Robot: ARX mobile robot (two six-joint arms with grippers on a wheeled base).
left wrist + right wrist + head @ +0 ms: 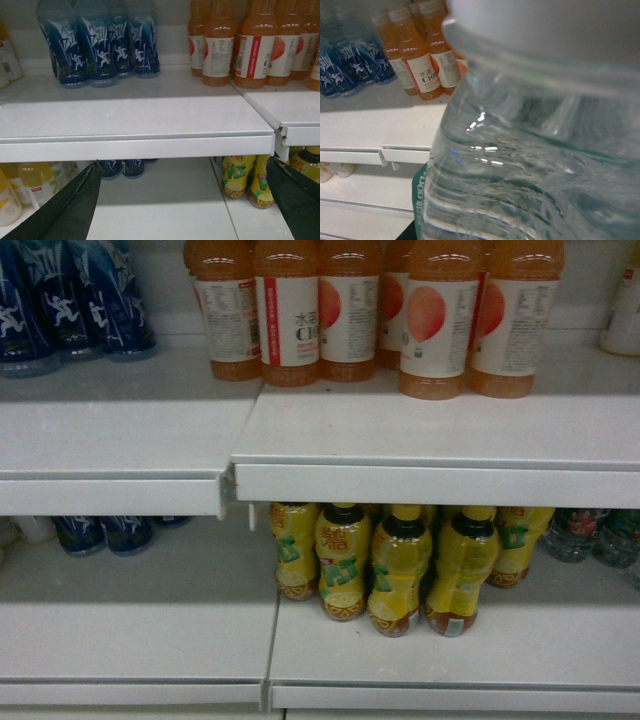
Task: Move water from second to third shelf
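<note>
My right claw's grip is out of sight; water bottle fills its camera. Keep it upright, approach the shelf slowly.

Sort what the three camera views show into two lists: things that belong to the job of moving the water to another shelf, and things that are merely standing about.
Belongs to the job:
- water bottle, filling the right wrist view
- upper shelf
- lower shelf

Just standing about:
- orange drink bottles
- yellow tea bottles
- blue bottles
- pale yellow bottles
</note>
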